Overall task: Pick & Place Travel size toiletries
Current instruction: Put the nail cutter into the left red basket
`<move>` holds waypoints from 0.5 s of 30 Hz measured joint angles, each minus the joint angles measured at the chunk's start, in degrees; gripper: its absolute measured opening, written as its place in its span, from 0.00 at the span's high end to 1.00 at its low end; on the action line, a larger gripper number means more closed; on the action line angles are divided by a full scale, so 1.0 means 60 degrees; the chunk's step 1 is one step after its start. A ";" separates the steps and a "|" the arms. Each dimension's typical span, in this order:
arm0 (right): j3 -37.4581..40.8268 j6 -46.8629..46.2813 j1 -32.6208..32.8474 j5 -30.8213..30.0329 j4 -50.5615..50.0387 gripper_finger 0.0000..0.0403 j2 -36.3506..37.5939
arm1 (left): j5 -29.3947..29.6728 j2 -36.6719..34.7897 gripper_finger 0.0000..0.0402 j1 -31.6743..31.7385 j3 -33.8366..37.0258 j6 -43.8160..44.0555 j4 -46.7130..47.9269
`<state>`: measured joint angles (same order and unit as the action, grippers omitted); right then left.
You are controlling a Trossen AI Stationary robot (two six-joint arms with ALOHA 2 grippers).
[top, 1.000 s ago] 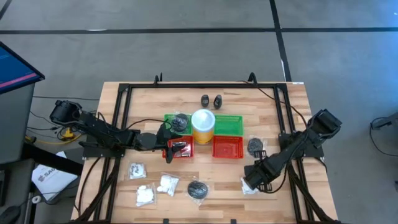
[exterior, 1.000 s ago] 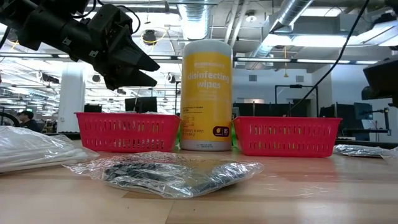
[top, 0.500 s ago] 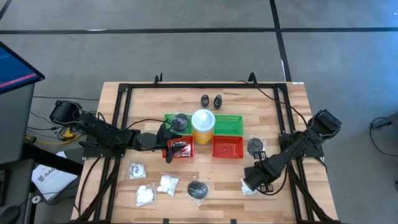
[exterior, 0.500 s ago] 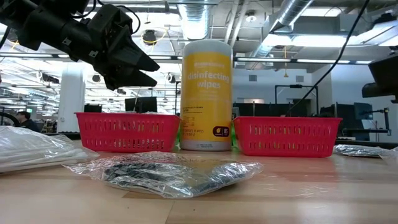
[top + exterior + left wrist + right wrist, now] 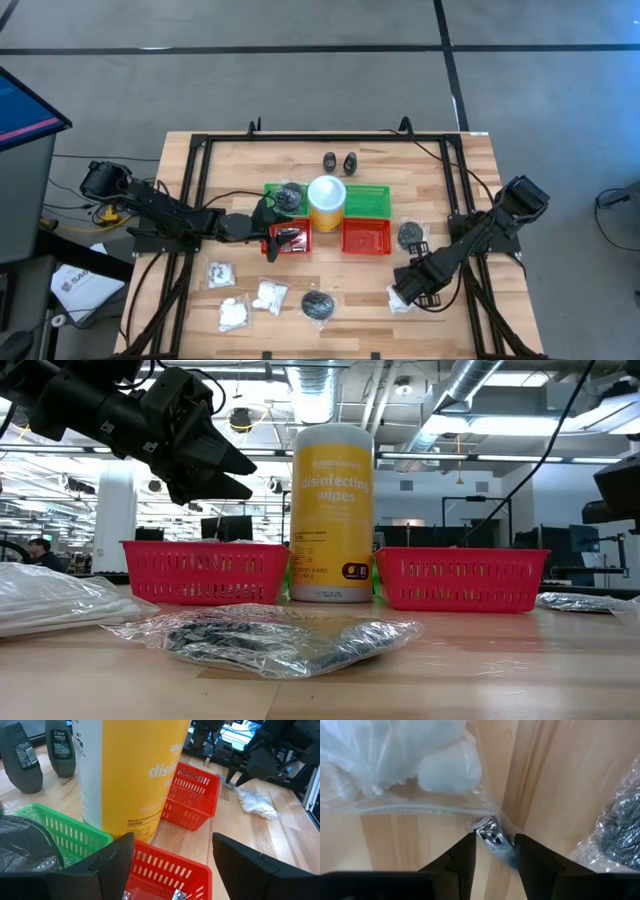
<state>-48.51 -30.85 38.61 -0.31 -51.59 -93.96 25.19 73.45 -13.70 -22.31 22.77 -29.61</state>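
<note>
Grey floor [image 5: 300, 90] crossed by dark lines surrounds the wooden table [image 5: 440, 160]; silver ducts [image 5: 470, 385] and pipes hang overhead.

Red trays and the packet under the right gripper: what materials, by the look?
Red trays: likely moulded plastic, matte; thin slotted lattice walls in one uniform colour.
Packet: clear plastic film, glossy and creased, with a sealed edge, over soft white lumps, maybe cotton.
Right gripper: over the packet's corner.
</note>
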 joint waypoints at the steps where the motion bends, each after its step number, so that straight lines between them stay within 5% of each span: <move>1: 0.0000 0.0000 0.0000 -0.0021 0.0005 0.69 -0.0010 | 0.0000 0.0000 0.35 0.0001 0.0000 0.0000 -0.0001; 15: 0.0018 0.0709 0.0000 -0.1036 0.0502 0.70 -0.0026 | 0.0000 0.0000 0.35 0.0000 0.0000 -0.0002 0.0001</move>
<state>-48.40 -26.60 38.61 -6.52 -48.58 -94.11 25.19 73.45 -13.70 -22.31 22.76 -29.61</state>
